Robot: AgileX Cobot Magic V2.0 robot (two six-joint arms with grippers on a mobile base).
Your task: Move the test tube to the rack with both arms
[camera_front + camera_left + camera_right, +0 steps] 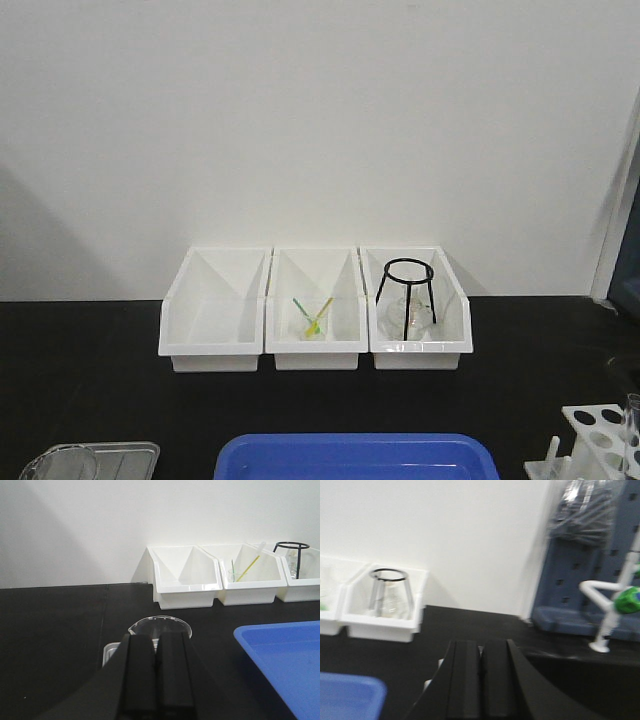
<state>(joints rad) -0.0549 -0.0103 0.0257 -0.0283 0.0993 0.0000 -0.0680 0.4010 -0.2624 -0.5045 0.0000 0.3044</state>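
- At the bottom of the left wrist view, the left claw [156,680] has its two black fingers pressed together with nothing between them; it hangs above the black bench [55,630].
- Just beyond the left claw's tips, a clear glass beaker [161,625] stands in a pale tray [111,652].
- At the bottom of the right wrist view, the right claw [481,680] is likewise closed and empty, over the same dark surface; this view is blurred.
- To the right claw's far side, a blue-grey pegboard stand [600,565] carries white tubing with a green fitting [627,601].
- The rack [598,440], white with round holes on top and an upright peg beside it, sits at the bottom right corner of the front view, on the bench, partly cut off by the frame.
- The test tube [632,425] appears as a slender clear upright at the rack's right edge; whether it sits in a hole cannot be told.
- A blue tray [357,456] lies at the near centre of the bench.
- Three white bins [313,310] stand side by side against the wall: the left one bare inside, the middle holding yellow and green sticks [315,317], the right holding a black wire tripod [407,295] over a clear flask.
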